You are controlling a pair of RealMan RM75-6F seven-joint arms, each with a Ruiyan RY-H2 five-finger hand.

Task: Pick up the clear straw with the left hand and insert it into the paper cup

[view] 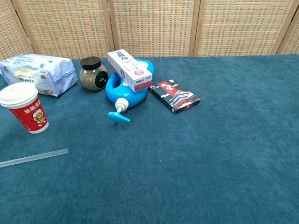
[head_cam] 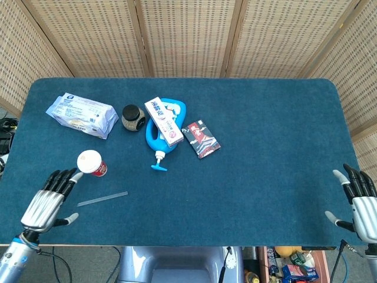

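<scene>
The clear straw lies flat on the blue carpet near the front left. Just behind it stands the red paper cup with a white lid. My left hand hovers over the table's front left corner, fingers spread and empty, a short way left of the straw. At the front right edge my right hand stays open with nothing in it. Neither hand shows in the chest view.
Behind the cup lie a white pack of wipes, a dark-lidded jar, a blue pump bottle with a toothpaste box on top, and a small red-black box. Wicker screens stand behind the table.
</scene>
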